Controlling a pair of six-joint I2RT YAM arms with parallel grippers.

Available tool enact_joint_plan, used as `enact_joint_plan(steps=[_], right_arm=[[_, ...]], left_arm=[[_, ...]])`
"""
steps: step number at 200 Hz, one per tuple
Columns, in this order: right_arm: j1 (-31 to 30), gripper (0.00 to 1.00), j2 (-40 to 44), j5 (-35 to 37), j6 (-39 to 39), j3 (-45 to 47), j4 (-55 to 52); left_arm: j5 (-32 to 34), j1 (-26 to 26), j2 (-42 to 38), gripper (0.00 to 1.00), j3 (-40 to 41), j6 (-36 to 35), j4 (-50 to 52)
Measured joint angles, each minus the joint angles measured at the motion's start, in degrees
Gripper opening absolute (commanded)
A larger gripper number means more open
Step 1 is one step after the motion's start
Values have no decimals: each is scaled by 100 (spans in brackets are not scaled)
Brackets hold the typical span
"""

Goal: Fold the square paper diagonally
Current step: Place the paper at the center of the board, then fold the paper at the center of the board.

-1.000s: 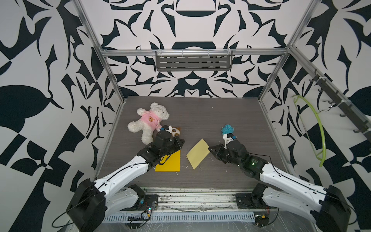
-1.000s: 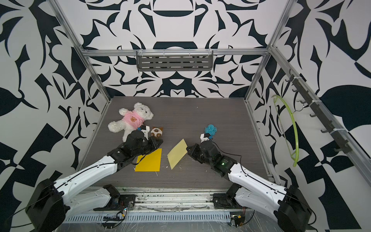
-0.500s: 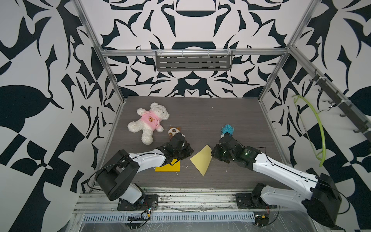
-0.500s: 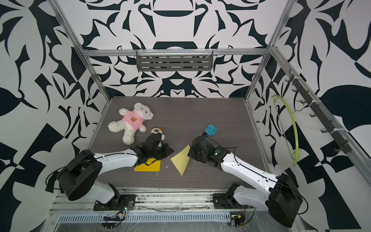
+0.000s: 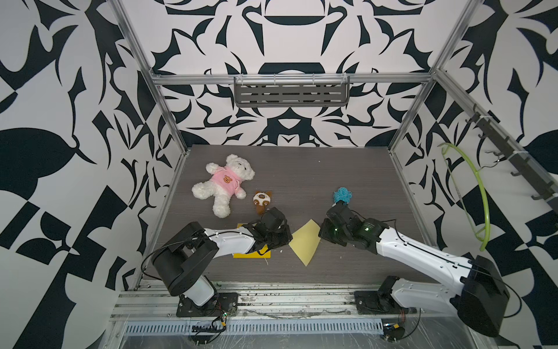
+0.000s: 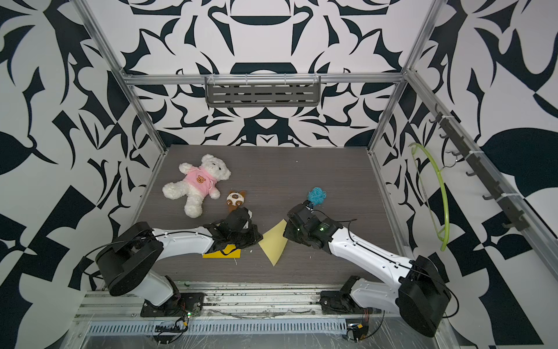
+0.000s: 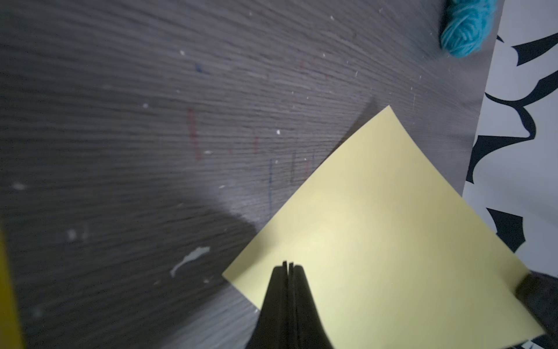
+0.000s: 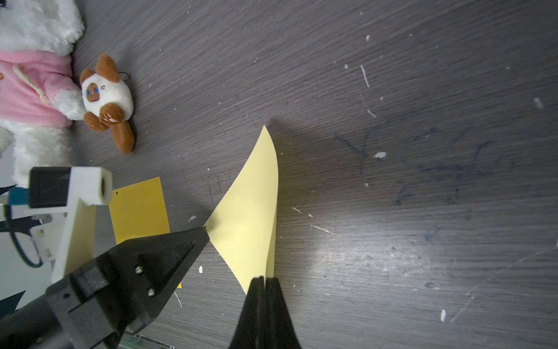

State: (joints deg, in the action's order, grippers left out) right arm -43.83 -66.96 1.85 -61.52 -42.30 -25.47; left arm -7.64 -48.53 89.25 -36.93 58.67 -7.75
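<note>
Pinching opposite corners, left gripper (image 7: 288, 267) and right gripper (image 8: 265, 279) both clamp shut on the pale yellow paper (image 5: 305, 243), bowed over the table (image 5: 302, 181) between them; uneven pulling could slip a corner and skew the diagonal.

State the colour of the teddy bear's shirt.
Pink; the shirt shows best in a top view.

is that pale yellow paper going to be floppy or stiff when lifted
Likely floppy: the pale yellow paper bows between the left gripper and right gripper. Probably very light, being one thin sheet. It may crease easily, since each shut pinch grips only its edge.
</note>
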Motion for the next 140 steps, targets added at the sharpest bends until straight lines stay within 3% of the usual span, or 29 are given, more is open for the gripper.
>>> enact_joint_plan(steps=[88,140], right_arm=[[-11,0,-118,-11,15,-2,59],[-247,0,-634,-111,-109,-162,494]], left_arm=[[114,-11,221,0,0,-125,101],[251,-179,243,0,4,-116,22]])
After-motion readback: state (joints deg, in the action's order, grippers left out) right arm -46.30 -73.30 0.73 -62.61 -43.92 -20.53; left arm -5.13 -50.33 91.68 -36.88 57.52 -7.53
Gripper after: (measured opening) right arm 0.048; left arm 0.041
